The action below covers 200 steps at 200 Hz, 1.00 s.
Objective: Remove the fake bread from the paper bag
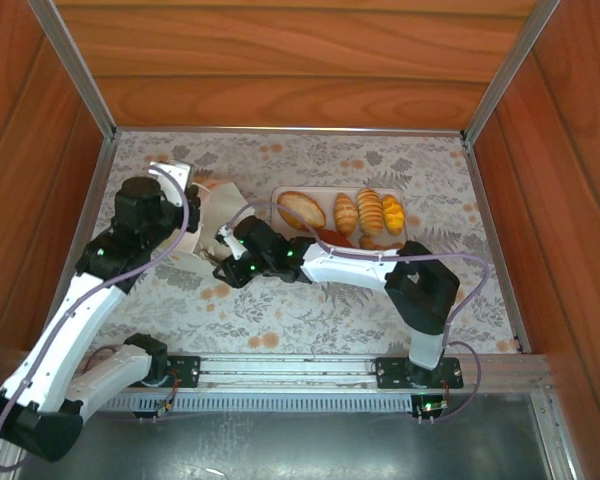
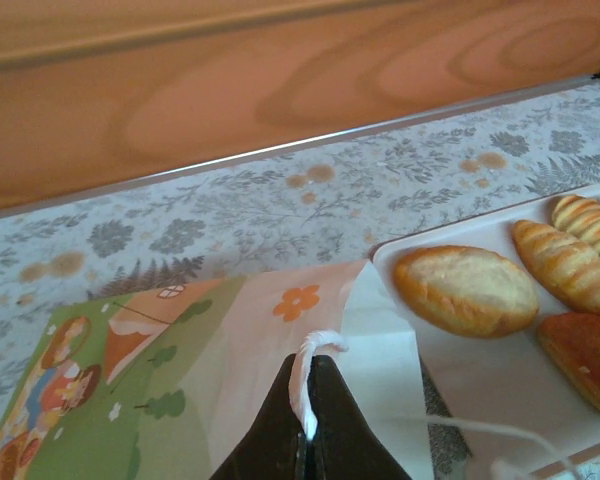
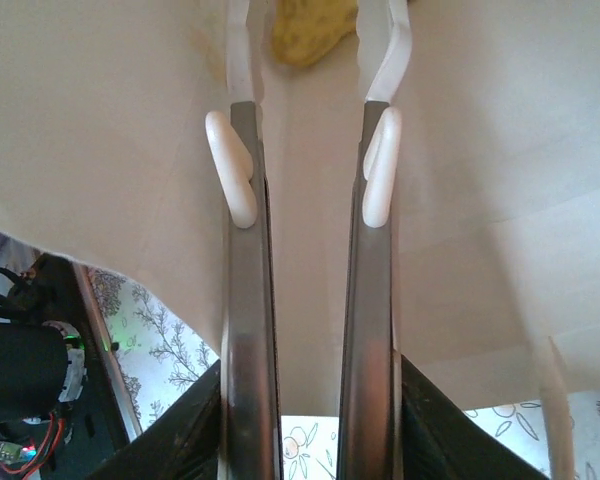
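The paper bag [image 1: 212, 212] lies on its side at the left, its printed face [image 2: 130, 370] up. My left gripper [image 2: 311, 405] is shut on the bag's white cord handle [image 2: 310, 370], and stands at the bag's far edge [image 1: 183, 186]. My right gripper [image 1: 226, 262] sits at the bag's mouth, partly open, with metal tongs [image 3: 248, 300] between its fingers. Their white tips [image 3: 230, 170] stand apart inside the bag [image 3: 90, 130]. A small yellow bread piece [image 3: 308, 30] lies just beyond the tips, untouched. An oval roll [image 1: 300, 209] and ridged rolls [image 1: 369, 210] lie on the tray [image 1: 280, 191].
Wooden walls [image 1: 280, 70] close in the back and both sides of the patterned table [image 1: 310, 310]. The pinkish tray [image 2: 480, 370] sits right beside the bag, with the oval roll [image 2: 467, 290] and more pastries [image 2: 565, 265] on it. A metal rail [image 1: 310, 372] runs along the near edge.
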{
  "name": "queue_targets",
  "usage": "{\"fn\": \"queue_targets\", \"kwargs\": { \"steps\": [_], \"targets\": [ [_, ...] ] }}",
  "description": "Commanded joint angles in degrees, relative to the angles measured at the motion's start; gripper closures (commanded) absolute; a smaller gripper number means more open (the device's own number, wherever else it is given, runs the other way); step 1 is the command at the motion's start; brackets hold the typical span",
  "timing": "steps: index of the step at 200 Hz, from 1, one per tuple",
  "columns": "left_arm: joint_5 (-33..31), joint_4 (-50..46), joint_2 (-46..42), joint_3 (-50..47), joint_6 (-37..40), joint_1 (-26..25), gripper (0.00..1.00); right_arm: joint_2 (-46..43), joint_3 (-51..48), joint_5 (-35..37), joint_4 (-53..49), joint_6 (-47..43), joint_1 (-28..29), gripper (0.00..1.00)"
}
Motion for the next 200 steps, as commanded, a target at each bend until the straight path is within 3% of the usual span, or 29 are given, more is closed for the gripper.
{"fn": "queue_targets", "kwargs": {
  "steps": [1, 58, 107, 171, 200],
  "targets": [
    [-2.8, -2.2, -3.0, -1.1, -1.1, -0.3, 1.00, -2.1, 0.0, -1.5, 0.1, -1.3, -0.7, 0.61],
    [-0.6, -2.6, 0.9, 1.6, 0.1, -0.3, 1.00, -3.2, -0.5, -3.4, 0.7, 0.0, -1.2, 0.60],
    [5.3, -1.9, 11.3, 9.6, 2.8, -1.8, 1.00, -3.6, -4.2, 4.4, 1.5, 4.0, -1.7, 0.61],
    [5.7, 4.8, 20.8, 16.5, 7.4, -5.4, 1.00, -5.5, -8.0, 14.1, 4.0, 8.1, -1.6, 0.62],
    [5.1, 5.3, 22.3, 17.8, 10.1, -6.6, 1.00, -4.9, -8.0, 12.4, 6.2, 8.2, -1.7, 0.61]
  ]
}}
